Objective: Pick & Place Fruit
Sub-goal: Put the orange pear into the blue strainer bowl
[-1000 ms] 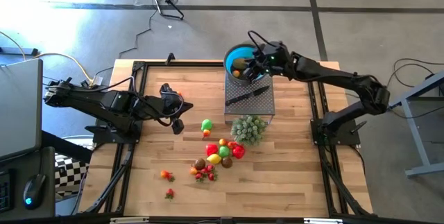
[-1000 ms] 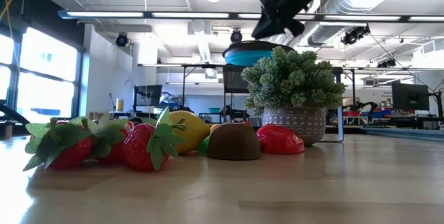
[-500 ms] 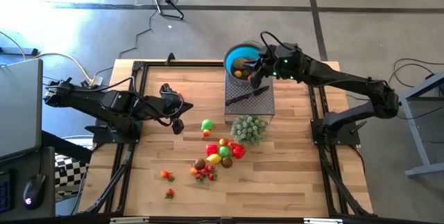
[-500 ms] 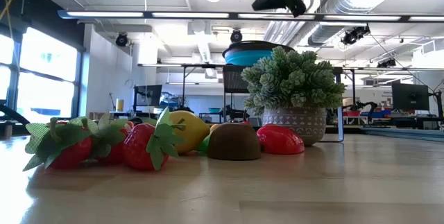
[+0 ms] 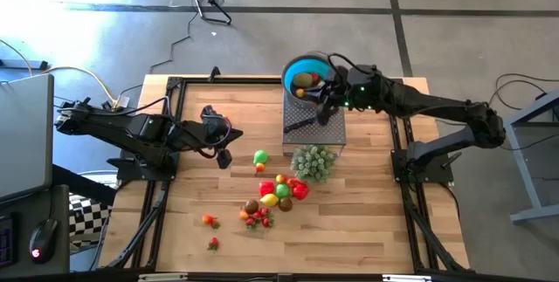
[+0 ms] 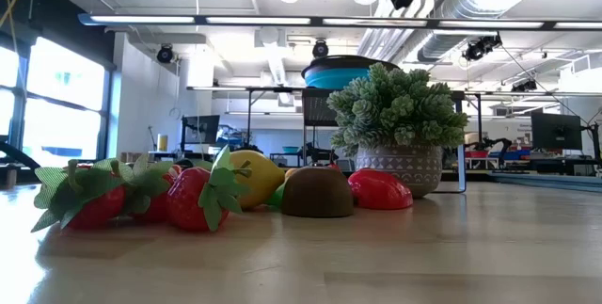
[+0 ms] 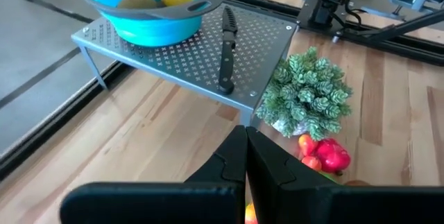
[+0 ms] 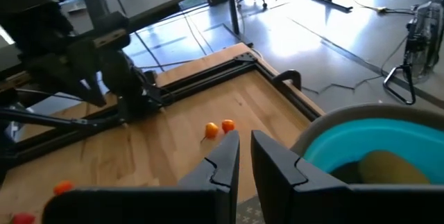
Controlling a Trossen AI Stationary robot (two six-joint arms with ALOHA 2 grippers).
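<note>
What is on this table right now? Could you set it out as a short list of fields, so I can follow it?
Table: wooden top
Rack: perforated metal stand at the far side
Bowl: blue bowl on the rack, with a brownish and an orange fruit inside
Knife: black-handled knife lying on the rack
Plant: small potted plant beside the rack
Loose fruit: main pile near the plant, a few more scattered
Right gripper: over the rack by the bowl, nearly shut, nothing in it
Left gripper: shut, near a green fruit
</note>
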